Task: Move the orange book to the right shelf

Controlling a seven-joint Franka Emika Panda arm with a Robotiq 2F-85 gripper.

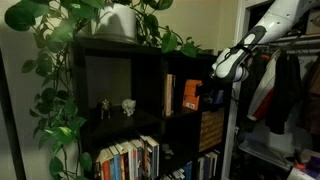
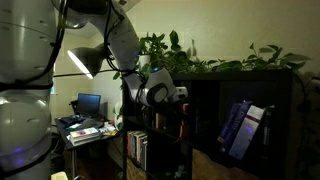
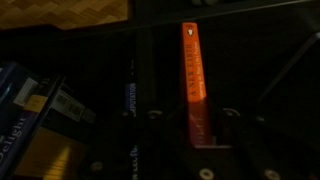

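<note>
The orange book [image 3: 192, 65] stands upright in a black cube compartment [image 1: 196, 80] of the dark bookcase, beside a tan-spined book [image 1: 169, 95]. In an exterior view its bright cover [image 1: 190, 95] shows just left of my gripper [image 1: 213, 92]. In the wrist view the gripper [image 3: 196, 128] is shut on the near end of the orange spine, one finger on each side. Another exterior view shows the gripper [image 2: 176, 100] reaching into the bookcase, with a cube to its right [image 2: 270, 105] holding blue books [image 2: 243, 128]. Which cube is the right shelf I cannot tell.
A wider compartment holds small pale figurines [image 1: 127, 106]. A wicker basket [image 1: 211, 128] sits under the cube to the right of the book's cube, and a row of books [image 1: 128, 160] fills the lower left. Leafy plants [image 1: 70, 60] hang over the top. A desk with a monitor [image 2: 89, 103] stands behind the arm.
</note>
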